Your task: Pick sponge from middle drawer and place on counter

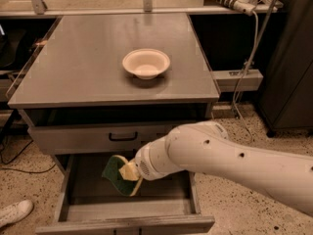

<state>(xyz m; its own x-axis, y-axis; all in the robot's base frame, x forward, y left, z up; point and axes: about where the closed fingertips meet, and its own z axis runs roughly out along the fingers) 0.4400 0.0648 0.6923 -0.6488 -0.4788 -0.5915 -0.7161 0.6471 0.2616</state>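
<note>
The sponge (116,174), dark green with a pale yellow edge, is held tilted above the grey bottom of the open middle drawer (161,203). My gripper (128,174) sits at the end of the white arm that comes in from the right; it is shut on the sponge, inside the drawer opening. The grey counter (83,62) is above, with a cream round bowl (145,63) near its middle.
The upper drawer front with a black bar handle (123,136) is just above the gripper. A white shoe (14,212) lies on the speckled floor at lower left. Cables (247,58) and dark cabinets stand at the right.
</note>
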